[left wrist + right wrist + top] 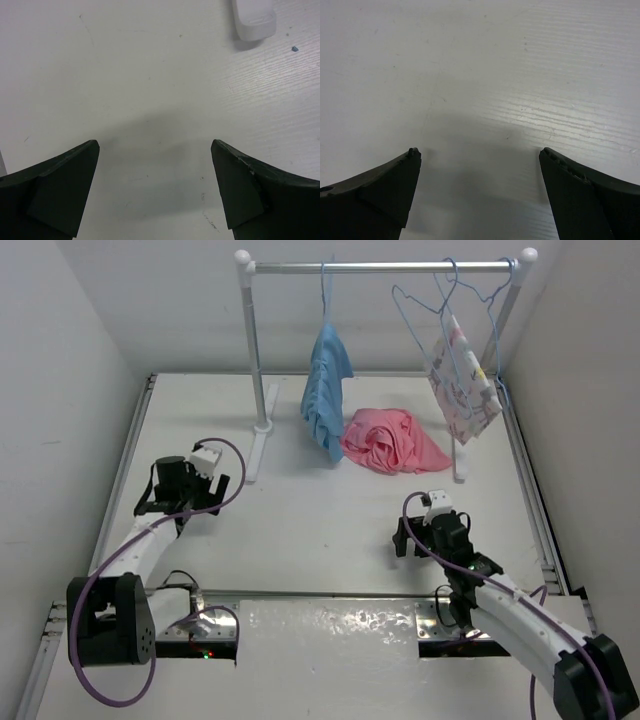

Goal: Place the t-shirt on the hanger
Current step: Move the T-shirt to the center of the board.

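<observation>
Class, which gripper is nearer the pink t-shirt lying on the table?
Right. The right gripper sits on the near side of the t-shirt; the left gripper is farther off to its left, beyond the rack's foot.

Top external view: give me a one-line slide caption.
Pink t-shirt crumpled on the table beneath the rail, empty blue hanger hanging above; left gripper and right gripper open, holding nothing.

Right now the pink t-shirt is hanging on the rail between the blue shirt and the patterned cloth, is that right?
Not quite. The pink t-shirt is not hanging on the rail; it lies crumpled on the table, as the top external view shows. It does sit between the blue shirt and the patterned cloth.
</observation>
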Controlling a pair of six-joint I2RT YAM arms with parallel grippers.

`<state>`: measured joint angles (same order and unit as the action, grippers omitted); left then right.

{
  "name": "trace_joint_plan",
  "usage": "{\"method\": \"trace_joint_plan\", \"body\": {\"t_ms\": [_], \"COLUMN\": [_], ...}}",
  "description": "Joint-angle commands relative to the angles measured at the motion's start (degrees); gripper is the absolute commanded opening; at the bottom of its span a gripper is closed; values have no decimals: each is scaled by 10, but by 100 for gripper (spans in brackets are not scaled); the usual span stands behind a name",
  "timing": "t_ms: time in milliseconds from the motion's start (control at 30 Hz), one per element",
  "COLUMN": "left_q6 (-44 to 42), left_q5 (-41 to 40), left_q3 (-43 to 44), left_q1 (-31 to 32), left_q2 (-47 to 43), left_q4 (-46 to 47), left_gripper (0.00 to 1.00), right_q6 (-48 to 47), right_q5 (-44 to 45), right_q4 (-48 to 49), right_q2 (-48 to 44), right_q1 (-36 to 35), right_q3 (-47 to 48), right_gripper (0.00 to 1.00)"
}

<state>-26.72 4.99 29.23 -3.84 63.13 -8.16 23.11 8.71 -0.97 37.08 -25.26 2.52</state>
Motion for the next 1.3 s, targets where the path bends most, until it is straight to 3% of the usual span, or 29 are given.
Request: {"method": "trace_joint_plan", "body": {"t_ms": [0, 200, 433, 633, 900, 1067, 1100, 1200, 1233, 1267], "left_q6": [-4, -20, -25, -13, 2, 10, 12, 14, 14, 15], "left_q5": [26, 71, 86, 119, 150, 152, 151, 150, 147, 144], "left_q3": [1, -4, 6, 91, 178, 189, 193, 197, 198, 197], "left_q1": [-6, -6, -6, -5, 0, 2, 2, 2, 1, 1], "left_q2": [-27, -57, -62, -28, 25, 36, 36, 30, 27, 24], "left_q4": [5, -7, -7, -38, -65, -68, -69, -76, -77, -79], "left_gripper": [92, 92, 92, 92, 92, 92, 92, 92, 92, 92], "right_q6": [-10, -38, -76, -114, -170, -176, -174, -175, -186, -194], "right_q5": [-25, -84, -38, 69, 161, 172, 166, 126, 117, 99], "right_q4": [40, 51, 70, 158, 125, 91, 89, 91, 91, 89], "right_q2": [22, 76, 146, 333, 607, 692, 702, 714, 709, 690], "right_q1": [2, 1, 1, 1, 3, 14, 23, 37, 40, 42], "right_q3": [-28, 13, 112, 233, 463, 547, 559, 556, 549, 528], "right_gripper": [99, 99, 99, 99, 99, 96, 93, 55, 29, 14]}}
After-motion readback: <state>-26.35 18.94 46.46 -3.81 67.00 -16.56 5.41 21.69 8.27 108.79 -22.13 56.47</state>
